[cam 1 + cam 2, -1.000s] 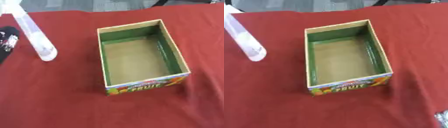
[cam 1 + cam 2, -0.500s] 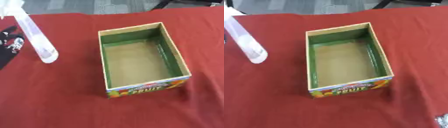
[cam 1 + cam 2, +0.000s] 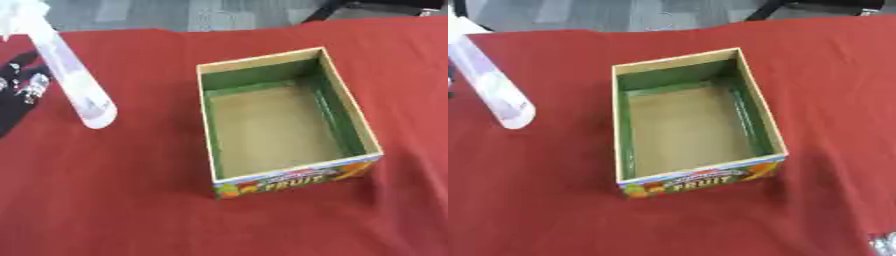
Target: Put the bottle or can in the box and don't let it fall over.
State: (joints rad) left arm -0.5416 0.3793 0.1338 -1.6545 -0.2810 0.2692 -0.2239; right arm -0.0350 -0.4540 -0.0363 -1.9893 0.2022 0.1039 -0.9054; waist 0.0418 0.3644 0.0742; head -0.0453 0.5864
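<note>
On the red cloth-covered surface (image 3: pixel 131 200) in the left eye view, a clear plastic bottle (image 3: pixel 74 85) stands at the far left, its whitish top running up out of the upper corner, so it reads as leaning in this tilted shot, base down on the cloth. Just beside it at the left edge sits the robot's left hand (image 3: pixel 19 85), black with silver bits; only part of it shows and it's apart from the bottle, and I cannot tell whether its fingers are spread or curled. Well to the right of the bottle sits the open rectangular cardboard box (image 3: pixel 354 122) with green inner walls, a tan floor and a colourful "FRUIT" label on its near end, nothing inside it. Over to the right eye view: same bottle at the left edge, same box nearer the middle, bottle outside the box with bare red cloth between them. Down in the lower right corner, a small silvery-grey sliver (image 3: pixel 884 243) peeks in, too little of it to make out.
</note>
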